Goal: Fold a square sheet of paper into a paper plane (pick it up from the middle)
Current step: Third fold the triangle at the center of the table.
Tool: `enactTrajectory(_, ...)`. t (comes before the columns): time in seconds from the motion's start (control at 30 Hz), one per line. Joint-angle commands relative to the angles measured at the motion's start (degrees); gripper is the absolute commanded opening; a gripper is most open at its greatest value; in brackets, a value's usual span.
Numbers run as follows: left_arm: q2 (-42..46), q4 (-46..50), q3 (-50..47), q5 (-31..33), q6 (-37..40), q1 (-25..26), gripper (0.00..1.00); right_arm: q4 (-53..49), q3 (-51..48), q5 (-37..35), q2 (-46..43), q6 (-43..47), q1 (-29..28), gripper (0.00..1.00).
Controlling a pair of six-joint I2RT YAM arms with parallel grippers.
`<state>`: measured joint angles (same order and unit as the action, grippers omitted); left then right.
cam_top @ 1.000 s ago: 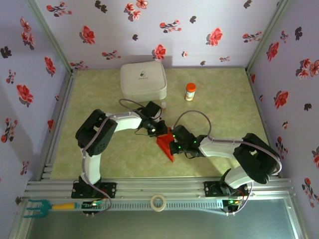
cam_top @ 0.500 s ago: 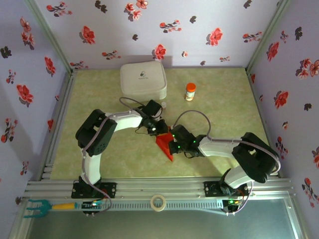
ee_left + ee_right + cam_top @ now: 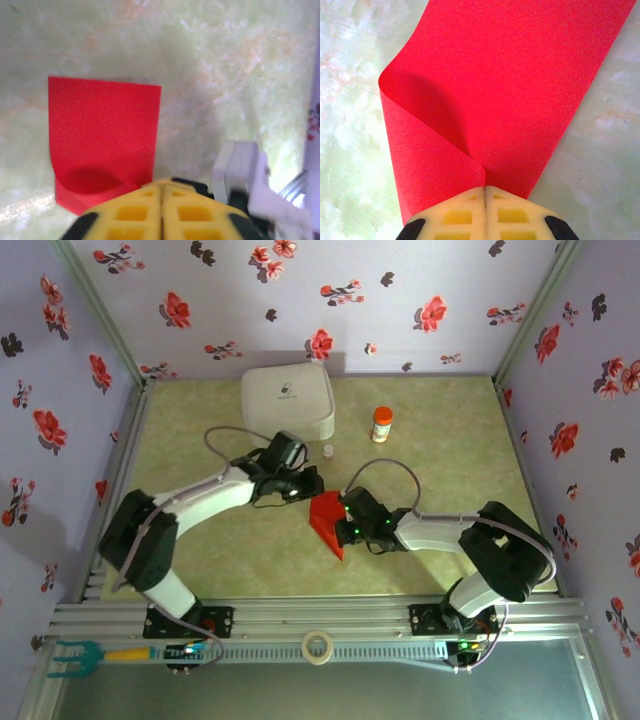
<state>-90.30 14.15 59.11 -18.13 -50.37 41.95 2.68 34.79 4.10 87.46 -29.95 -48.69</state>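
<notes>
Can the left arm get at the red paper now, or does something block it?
Probably yes. The left end effector, shut, sits right beside the square sheet of paper, nothing between them; the right end effector pinches another edge.

Robot test cell, floral-papered walls [image 3: 300, 300] at top and sides, aluminium rails [image 3: 320, 615] along the bottom, green marbled bench [image 3: 450, 440].

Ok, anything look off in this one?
The red paper bends over in a loose curl, not a sharp crease, pinched by the right gripper. Nothing spilled or damaged.
</notes>
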Motion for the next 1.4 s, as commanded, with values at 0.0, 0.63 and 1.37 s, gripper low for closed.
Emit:
enactTrajectory(0.0,4.4,-9.4,-8.5,-2.6,-6.8,0.5,0.01,-3.0,0.5,0.3,1.4,1.1,0.5,0.0)
enactTrajectory(0.63,-0.7,-32.4,-21.3,-4.0,-18.1,4.9,0.0,-4.8,1.2,-0.6,1.2,1.2,0.6,0.0)
enactTrajectory(1.37,-6.6,-30.8,-20.2,-5.5,-15.8,4.8,0.0,-5.6,2.0,-0.2,2.1,1.7,0.7,0.0)
